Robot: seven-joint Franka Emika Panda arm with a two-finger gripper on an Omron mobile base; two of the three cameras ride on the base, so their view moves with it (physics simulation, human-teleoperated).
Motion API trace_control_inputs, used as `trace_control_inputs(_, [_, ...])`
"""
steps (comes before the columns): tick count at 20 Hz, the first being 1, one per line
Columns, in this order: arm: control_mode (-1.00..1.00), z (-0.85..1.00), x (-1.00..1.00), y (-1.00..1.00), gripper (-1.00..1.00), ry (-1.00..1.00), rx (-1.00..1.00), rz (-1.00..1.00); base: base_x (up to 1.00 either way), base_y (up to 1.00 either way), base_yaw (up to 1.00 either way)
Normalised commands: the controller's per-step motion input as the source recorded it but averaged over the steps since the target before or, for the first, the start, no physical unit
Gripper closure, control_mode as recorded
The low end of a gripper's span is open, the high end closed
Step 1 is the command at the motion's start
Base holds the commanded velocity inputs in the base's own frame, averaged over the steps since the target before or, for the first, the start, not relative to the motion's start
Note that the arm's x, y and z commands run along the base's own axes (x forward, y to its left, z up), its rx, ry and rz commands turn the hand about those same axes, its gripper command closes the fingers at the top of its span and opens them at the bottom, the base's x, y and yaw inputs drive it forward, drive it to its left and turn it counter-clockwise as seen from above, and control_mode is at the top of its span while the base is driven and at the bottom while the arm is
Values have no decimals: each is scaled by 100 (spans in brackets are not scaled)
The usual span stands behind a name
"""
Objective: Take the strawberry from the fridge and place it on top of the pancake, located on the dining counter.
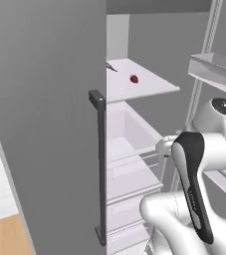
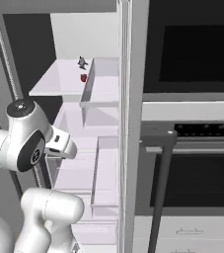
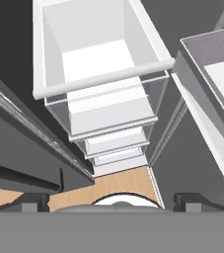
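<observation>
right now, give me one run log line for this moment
phase: reach into fridge | strawberry: on upper shelf, untouched | end effector: open, empty, above drawers | pancake step: not yet done

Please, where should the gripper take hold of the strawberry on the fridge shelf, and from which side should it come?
Probably across the strawberry's round body, coming in from the fridge's open front above the white shelf; it lies there near a small dark object.

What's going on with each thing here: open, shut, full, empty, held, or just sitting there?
fridge: right door open, left door open.
strawberry: lying loose on the white upper shelf, not held.
upper drawer: open-topped, empty.
wall oven: doors shut.
gripper: open, holding nothing, pointing down over the drawers.
</observation>
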Motion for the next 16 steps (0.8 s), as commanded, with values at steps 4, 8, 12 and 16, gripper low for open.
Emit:
trace_control_inputs(4, [100, 0, 0, 0, -100, 0, 0, 0, 14, 2, 13])
trace_control_inputs(8, [100, 0, 0, 0, -100, 0, 0, 0, 45, 0, 12])
trace_control_inputs(12, [100, 0, 0, 0, -100, 0, 0, 0, 49, 0, 8])
trace_control_inputs(16, [100, 0, 0, 0, -100, 0, 0, 0, 20, 0, 6])
